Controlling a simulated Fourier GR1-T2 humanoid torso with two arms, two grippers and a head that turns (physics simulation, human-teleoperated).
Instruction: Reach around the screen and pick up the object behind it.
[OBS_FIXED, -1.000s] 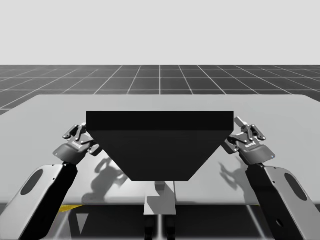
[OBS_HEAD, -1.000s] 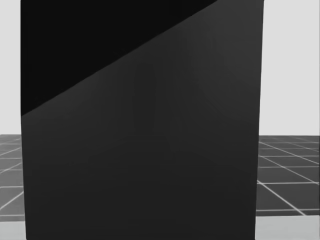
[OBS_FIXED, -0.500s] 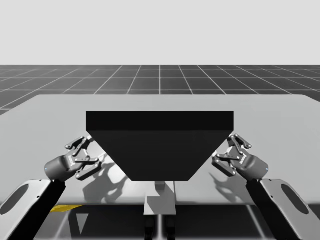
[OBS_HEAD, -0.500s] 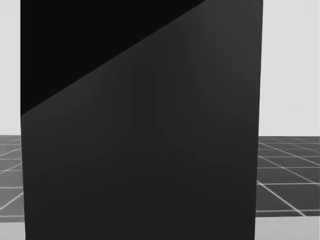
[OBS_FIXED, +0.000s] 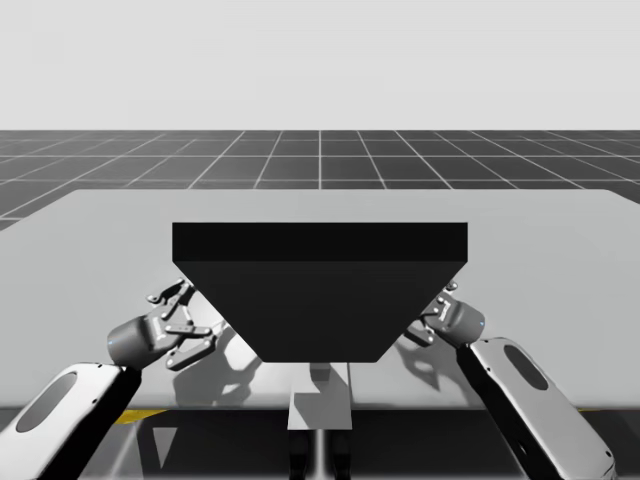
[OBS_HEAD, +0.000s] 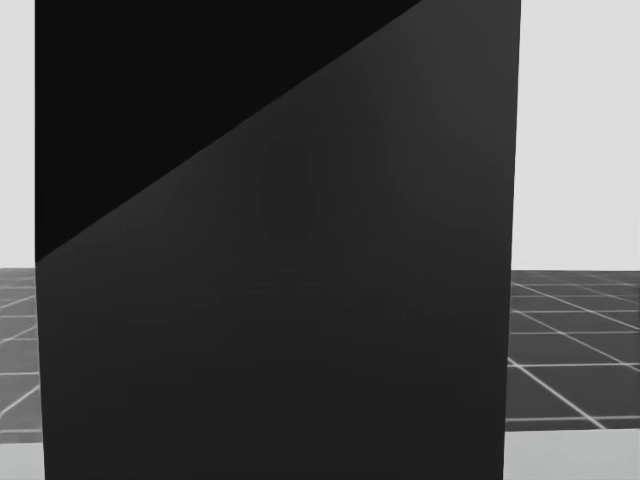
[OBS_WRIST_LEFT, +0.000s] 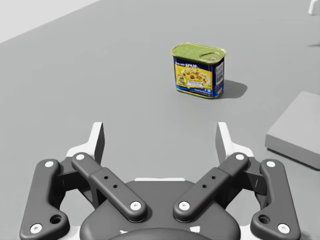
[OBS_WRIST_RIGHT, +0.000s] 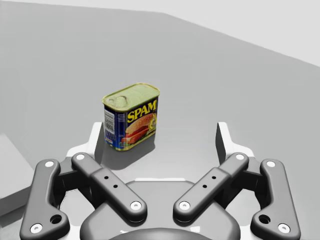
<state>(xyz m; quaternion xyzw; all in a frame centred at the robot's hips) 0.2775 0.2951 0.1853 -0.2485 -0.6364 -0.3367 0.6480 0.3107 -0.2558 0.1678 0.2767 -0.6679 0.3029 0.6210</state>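
A tall black screen (OBS_FIXED: 320, 290) stands mid-table and blocks most of the head view (OBS_HEAD: 280, 300). Behind it stands a small blue rectangular can with a yellow-green lid. In the left wrist view the can (OBS_WRIST_LEFT: 198, 70) is well ahead of my left gripper (OBS_WRIST_LEFT: 160, 137), slightly off to one side. In the right wrist view the can (OBS_WRIST_RIGHT: 131, 116) is close ahead of my right gripper (OBS_WRIST_RIGHT: 160, 137), just beyond one fingertip (OBS_WRIST_RIGHT: 96, 141). Both grippers are open and hold nothing. From above, my left gripper (OBS_FIXED: 188, 318) sits at the screen's left edge and my right gripper (OBS_FIXED: 438, 312) at its right edge.
The grey table (OBS_FIXED: 560, 240) extends well beyond the screen on both sides. A flat grey slab (OBS_WRIST_LEFT: 300, 130) lies on the table beside the can's side, seen as a grey slab (OBS_WRIST_RIGHT: 12, 170) from the right wrist. A grey post (OBS_FIXED: 320, 400) rises at the table's front edge.
My right gripper has swung inward and tucked against the screen's right edge. The left gripper has dropped lower and then edged toward the left edge. My head has turned slightly.
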